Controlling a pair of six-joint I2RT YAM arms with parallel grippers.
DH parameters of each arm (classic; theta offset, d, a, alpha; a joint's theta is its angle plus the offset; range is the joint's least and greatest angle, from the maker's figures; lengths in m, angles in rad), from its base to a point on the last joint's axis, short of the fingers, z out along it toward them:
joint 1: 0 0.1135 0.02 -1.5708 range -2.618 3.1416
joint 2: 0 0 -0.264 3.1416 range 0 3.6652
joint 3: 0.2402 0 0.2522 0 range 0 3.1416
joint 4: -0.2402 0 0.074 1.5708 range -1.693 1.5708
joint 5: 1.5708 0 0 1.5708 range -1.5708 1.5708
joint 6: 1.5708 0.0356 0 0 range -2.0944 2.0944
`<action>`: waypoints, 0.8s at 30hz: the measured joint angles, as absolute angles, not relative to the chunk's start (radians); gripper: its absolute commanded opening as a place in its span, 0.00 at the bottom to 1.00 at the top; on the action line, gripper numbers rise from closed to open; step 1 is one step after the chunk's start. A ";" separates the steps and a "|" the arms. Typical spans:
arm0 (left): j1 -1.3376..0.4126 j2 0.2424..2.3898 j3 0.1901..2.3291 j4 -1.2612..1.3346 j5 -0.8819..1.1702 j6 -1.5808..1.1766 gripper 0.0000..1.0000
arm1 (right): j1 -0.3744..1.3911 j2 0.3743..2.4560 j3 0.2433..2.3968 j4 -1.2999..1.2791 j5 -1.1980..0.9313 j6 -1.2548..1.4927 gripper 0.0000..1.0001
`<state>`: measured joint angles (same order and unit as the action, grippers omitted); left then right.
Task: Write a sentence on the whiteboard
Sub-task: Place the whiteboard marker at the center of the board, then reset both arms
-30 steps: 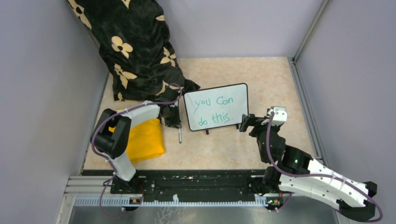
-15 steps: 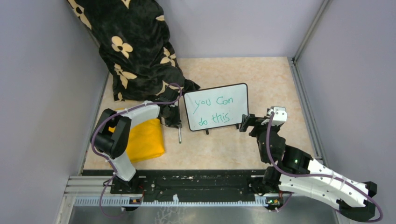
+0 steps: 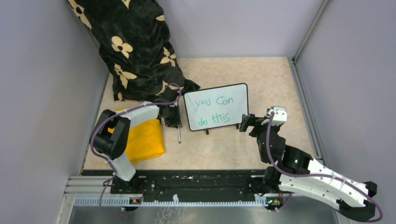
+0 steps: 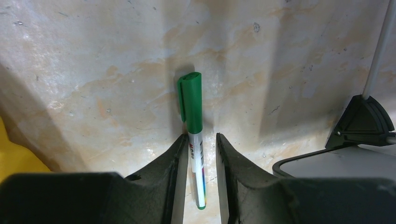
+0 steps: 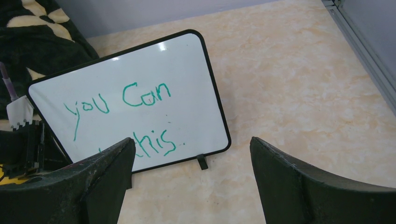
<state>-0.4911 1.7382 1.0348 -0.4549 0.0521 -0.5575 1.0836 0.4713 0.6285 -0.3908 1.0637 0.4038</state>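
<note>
Hardly anything has moved since the earlier top views: board, marker and both arms are found in the same places. Two arms are bolted at the near edge. At the near left, one folded yellow cloth point(image 3: 144, 137) is lying under the left arm. Just right of it, one green-capped marker point(image 4: 191, 100) is lying flat on the table point(image 3: 261, 79) between the fingers of the left gripper point(image 4: 201, 142). A gap is seen on the marker's right side, so it is released, not clenched. The right gripper point(image 5: 192, 140) is held wide apart, with nothing in it, near the board's near right corner. One whiteboard point(image 5: 187, 70) is propped at the table's middle, tilted back on its feet. The sentence point(image 3: 215, 111) is written on it in green in two lines, "you Can do this". Bare table is left on the board's right, up to the side rail point(image 3: 303, 102), and beyond it to the far wall. The far left corner is filled by one black flowered cloth point(image 3: 135, 46), so two cloths are counted.
</note>
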 measured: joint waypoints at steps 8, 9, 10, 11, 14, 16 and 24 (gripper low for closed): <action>-0.491 1.730 1.027 -0.448 0.039 -0.558 0.38 | 1.084 0.471 0.628 -0.391 1.063 0.404 0.90; -0.491 1.728 1.024 -0.447 0.037 -0.558 0.38 | 1.084 0.471 0.628 -0.391 1.063 0.404 0.90; -0.491 1.725 1.022 -0.445 0.036 -0.558 0.38 | 1.084 0.471 0.628 -0.391 1.063 0.404 0.90; -0.491 1.723 1.020 -0.444 0.033 -0.558 0.38 | 1.084 0.471 0.628 -0.391 1.063 0.404 0.90; -0.491 1.716 1.014 -0.442 0.026 -0.558 0.39 | 1.084 0.471 0.628 -0.391 1.063 0.404 0.90; -0.491 1.716 1.013 -0.442 0.025 -0.558 0.39 | 1.084 0.471 0.628 -0.391 1.063 0.404 0.90; -0.491 1.715 1.012 -0.441 0.023 -0.558 0.39 | 1.084 0.471 0.628 -0.391 1.063 0.404 0.90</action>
